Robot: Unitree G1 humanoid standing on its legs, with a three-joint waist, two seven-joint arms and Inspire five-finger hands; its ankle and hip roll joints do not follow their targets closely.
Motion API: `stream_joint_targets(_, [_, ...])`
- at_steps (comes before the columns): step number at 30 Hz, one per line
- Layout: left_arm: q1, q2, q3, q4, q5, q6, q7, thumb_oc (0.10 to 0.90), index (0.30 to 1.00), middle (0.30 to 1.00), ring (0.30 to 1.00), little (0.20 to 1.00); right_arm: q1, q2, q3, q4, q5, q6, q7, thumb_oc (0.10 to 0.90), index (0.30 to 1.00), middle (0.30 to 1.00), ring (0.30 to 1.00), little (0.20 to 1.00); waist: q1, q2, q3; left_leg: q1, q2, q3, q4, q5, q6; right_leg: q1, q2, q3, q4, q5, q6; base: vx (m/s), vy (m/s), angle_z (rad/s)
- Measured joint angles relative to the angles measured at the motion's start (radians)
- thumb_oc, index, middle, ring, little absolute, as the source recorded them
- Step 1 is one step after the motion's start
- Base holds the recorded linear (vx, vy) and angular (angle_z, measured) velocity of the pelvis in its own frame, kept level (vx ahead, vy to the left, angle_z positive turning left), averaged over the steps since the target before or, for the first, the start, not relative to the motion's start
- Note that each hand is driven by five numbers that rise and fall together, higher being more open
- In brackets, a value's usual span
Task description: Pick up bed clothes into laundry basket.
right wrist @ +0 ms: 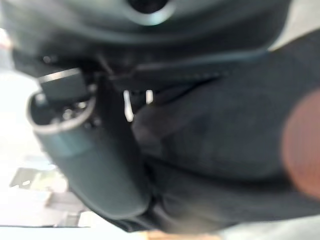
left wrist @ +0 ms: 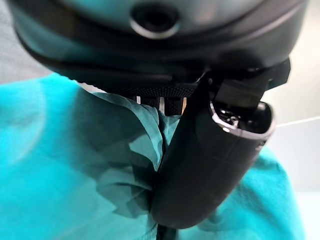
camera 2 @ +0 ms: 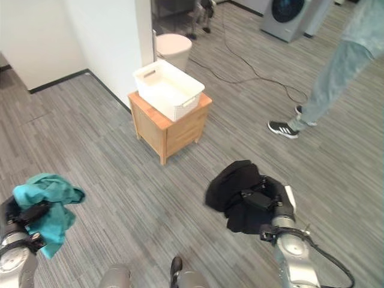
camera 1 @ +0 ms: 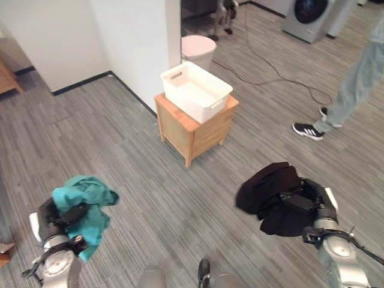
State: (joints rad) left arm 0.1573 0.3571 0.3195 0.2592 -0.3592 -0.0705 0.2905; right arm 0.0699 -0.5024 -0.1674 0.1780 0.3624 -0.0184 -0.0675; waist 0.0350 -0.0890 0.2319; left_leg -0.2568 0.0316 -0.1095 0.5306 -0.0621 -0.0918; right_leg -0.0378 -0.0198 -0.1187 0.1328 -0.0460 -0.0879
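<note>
Wooden bench on grey plank floor, beside a white wall corner; round pink bin behind; washing machine and person's sneaker beyond, black cable between.

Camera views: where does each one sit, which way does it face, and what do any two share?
Left eye view: head, looking down at the white basket on a wooden stand; both hands show.
Right eye view: same scene, slightly offset.
Left wrist view: left hand clamps teal cloth.
Right wrist view: right hand grips black garment.
</note>
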Motion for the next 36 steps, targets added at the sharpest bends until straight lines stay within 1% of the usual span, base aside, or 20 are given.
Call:
stream_joint_targets(2, [0.006,0.001,0.000,-0.011,0.000,-0.003,0.000,0.400,0.300,0.300,0.300,0.300,-0.025,0.002,0.019,0.009,-0.001,-0.003,-0.003,0.400,0.300,0.300,0.300,0.300,0.020,0.013,-0.007,0.012,-0.082,0.015,-0.247,0.005,0.008,0.057,0.028,0.014,-0.086,-0.003,0.015,0.51,-0.179,-0.27])
stream_joint_targets(3, [0.004,-0.001,0.000,-0.016,0.002,-0.003,0.000,0.400,0.300,0.300,0.300,0.300,-0.035,-0.001,0.026,0.009,-0.003,-0.003,0.003,0.400,0.300,0.300,0.300,0.300,0.040,0.027,-0.011,0.027,-0.107,0.003,-0.358,0.030,0.022,0.068,0.045,0.032,-0.108,0.034,0.011,0.28,-0.102,-0.49])
stream_joint_targets(6, [0.011,0.001,0.009,-0.034,0.008,-0.003,0.000,0.400,0.300,0.300,0.300,0.300,-0.044,0.001,0.070,0.010,-0.008,0.001,0.004,0.400,0.300,0.300,0.300,0.300,0.062,0.069,-0.016,0.058,-0.128,0.016,-0.444,0.089,0.038,0.145,0.093,0.043,-0.181,0.033,0.016,0.34,-0.065,-0.30])
stream_joint_targets(7, [0.024,-0.001,0.018,-0.048,0.009,-0.003,-0.001,0.400,0.300,0.300,0.300,0.300,-0.043,0.006,0.090,0.010,-0.013,0.002,0.017,0.400,0.300,0.300,0.300,0.300,0.062,0.088,-0.022,0.098,-0.111,0.018,-0.455,0.110,0.075,0.181,0.118,0.053,-0.187,0.018,0.025,0.31,0.022,-0.24])
stream_joint_targets(8, [0.025,-0.001,0.025,-0.050,0.009,-0.003,0.000,0.400,0.300,0.300,0.300,0.300,-0.042,0.018,0.104,0.010,-0.026,0.002,0.023,0.400,0.300,0.300,0.300,0.300,0.066,0.093,-0.024,0.132,-0.102,0.019,-0.475,0.165,0.122,0.193,0.126,0.067,-0.149,-0.014,0.062,0.23,0.037,-0.38])
stream_joint_targets(10, [0.022,-0.010,0.033,-0.043,0.010,-0.001,0.001,0.400,0.300,0.300,0.300,0.300,-0.039,0.024,0.122,-0.010,-0.047,0.003,0.046,0.400,0.300,0.300,0.300,0.300,0.066,0.129,-0.007,0.208,-0.064,0.022,-0.526,0.174,0.137,0.027,0.127,0.038,0.260,-0.103,0.208,0.13,0.019,-0.21])
stream_joint_targets(11, [0.022,-0.002,0.033,-0.053,0.011,-0.001,0.000,0.400,0.300,0.300,0.300,0.300,-0.011,0.025,0.124,-0.035,-0.051,0.003,0.054,0.400,0.300,0.300,0.300,0.300,0.049,0.117,-0.013,0.237,-0.080,0.014,-0.547,0.176,0.144,-0.027,0.098,0.045,0.399,-0.130,0.236,0.10,-0.010,0.23])
stream_joint_targets(12, [0.015,0.007,0.035,-0.062,0.011,0.000,0.002,0.400,0.300,0.300,0.300,0.300,0.005,0.038,0.114,-0.050,-0.060,0.001,0.059,0.400,0.300,0.300,0.300,0.300,0.035,0.106,-0.009,0.258,-0.109,-0.008,-0.547,0.159,0.185,-0.088,0.053,0.056,0.539,-0.157,0.230,0.19,-0.066,0.52])
stream_joint_targets(13, [0.003,0.008,0.033,-0.066,0.011,0.000,0.002,0.400,0.300,0.300,0.300,0.300,0.010,0.045,0.107,-0.050,-0.068,0.002,0.059,0.400,0.300,0.300,0.300,0.300,0.015,0.095,-0.010,0.276,-0.124,-0.020,-0.545,0.164,0.188,-0.112,0.026,0.080,0.584,-0.170,0.213,0.14,-0.068,0.52])
stream_joint_targets(14, [-0.004,0.010,0.034,-0.075,0.011,0.000,-0.001,0.400,0.300,0.300,0.300,0.300,0.013,0.044,0.107,-0.052,-0.074,0.005,0.060,0.400,0.300,0.300,0.300,0.300,0.012,0.104,-0.006,0.288,-0.132,-0.031,-0.544,0.145,0.184,-0.140,-0.001,0.104,0.595,-0.167,0.218,0.20,-0.122,0.45])
stream_joint_targets(16, [-0.025,0.016,0.034,-0.083,0.012,-0.003,-0.002,0.400,0.300,0.300,0.300,0.300,0.021,0.054,0.100,-0.052,-0.076,0.005,0.060,0.400,0.300,0.300,0.300,0.300,-0.001,0.111,-0.003,0.304,-0.136,-0.068,-0.545,0.144,0.183,-0.163,-0.023,0.142,0.513,-0.165,0.208,0.16,-0.164,0.48])
stream_joint_targets(19, [-0.078,0.033,0.029,-0.081,0.019,-0.006,-0.001,0.400,0.300,0.300,0.300,0.300,0.084,0.069,0.079,-0.050,-0.084,0.009,0.060,0.400,0.300,0.300,0.300,0.300,-0.028,0.100,-0.011,0.314,-0.140,-0.130,-0.564,0.142,0.169,-0.114,-0.003,0.275,0.167,-0.111,0.213,0.09,-0.121,0.77])
stream_joint_targets(20, [-0.073,0.033,0.030,-0.081,0.019,-0.010,0.000,0.400,0.300,0.300,0.300,0.300,0.094,0.087,0.074,-0.041,-0.086,0.009,0.057,0.400,0.300,0.300,0.300,0.300,-0.020,0.085,-0.019,0.327,-0.145,-0.128,-0.574,0.137,0.163,-0.100,-0.011,0.279,0.092,-0.060,0.204,0.08,-0.104,0.31])
stream_joint_targets(21, [-0.052,0.021,0.031,-0.077,0.018,-0.010,0.005,0.400,0.300,0.300,0.300,0.300,0.099,0.098,0.074,-0.027,-0.085,0.010,0.056,0.400,0.300,0.300,0.300,0.300,-0.020,0.078,-0.024,0.352,-0.152,-0.128,-0.586,0.128,0.151,-0.067,-0.017,0.276,0.024,0.055,0.182,0.07,-0.116,0.04])
stream_joint_targets(24, [-0.002,-0.010,0.012,-0.075,0.017,-0.011,-0.003,0.400,0.300,0.300,0.300,0.300,0.100,0.097,0.068,0.000,-0.073,0.011,0.056,0.400,0.300,0.300,0.300,0.300,-0.020,0.102,-0.035,0.368,-0.124,-0.119,-0.585,0.105,0.117,0.009,0.002,0.262,-0.095,0.113,0.149,0.05,-0.097,-0.03])
stream_joint_targets(30, [0.005,-0.020,-0.026,-0.073,0.008,-0.010,-0.016,0.400,0.300,0.300,0.300,0.300,0.088,0.098,0.030,0.003,-0.025,0.012,0.033,0.400,0.300,0.300,0.300,0.300,-0.022,0.093,-0.033,0.372,-0.066,-0.129,-0.607,0.086,0.090,0.060,0.051,0.235,-0.190,0.146,0.121,-0.03,-0.096,0.01])
stream_joint_targets(31, [0.004,-0.018,-0.031,-0.071,-0.003,-0.010,-0.027,0.400,0.300,0.300,0.300,0.300,0.087,0.100,0.030,0.014,-0.015,0.006,0.030,0.400,0.300,0.300,0.300,0.300,-0.028,0.090,-0.032,0.369,-0.058,-0.087,-0.608,0.076,0.083,0.060,0.040,0.204,-0.191,0.146,0.121,-0.01,-0.020,0.37])
stream_joint_targets(32, [0.000,-0.006,-0.047,-0.062,-0.021,-0.009,-0.053,0.400,0.300,0.300,0.300,0.300,0.078,0.112,0.021,0.043,0.016,0.001,0.013,0.400,0.300,0.300,0.300,0.300,-0.053,0.093,-0.032,0.349,-0.027,0.024,-0.608,0.076,0.087,0.062,0.031,0.156,-0.189,0.139,0.120,-0.08,-0.064,0.56])
stream_joint_targets(33, [-0.006,-0.006,-0.063,-0.063,-0.034,-0.008,-0.078,0.400,0.300,0.300,0.300,0.300,0.077,0.121,0.005,0.067,0.029,0.001,-0.006,0.400,0.300,0.300,0.300,0.300,-0.062,0.093,-0.033,0.355,-0.016,0.083,-0.616,0.085,0.076,0.049,0.028,0.145,-0.182,0.126,0.119,-0.05,-0.039,0.54])
stream_joint_targets(36, [0.014,-0.009,-0.085,-0.060,-0.035,0.007,-0.101,0.400,0.300,0.300,0.300,0.300,0.055,0.122,0.002,0.128,0.055,0.003,-0.018,0.400,0.300,0.300,0.300,0.300,-0.051,0.093,-0.032,0.353,-0.010,0.133,-0.616,0.100,0.081,0.032,0.028,0.165,-0.173,0.127,0.125,-0.08,-0.054,-0.16])
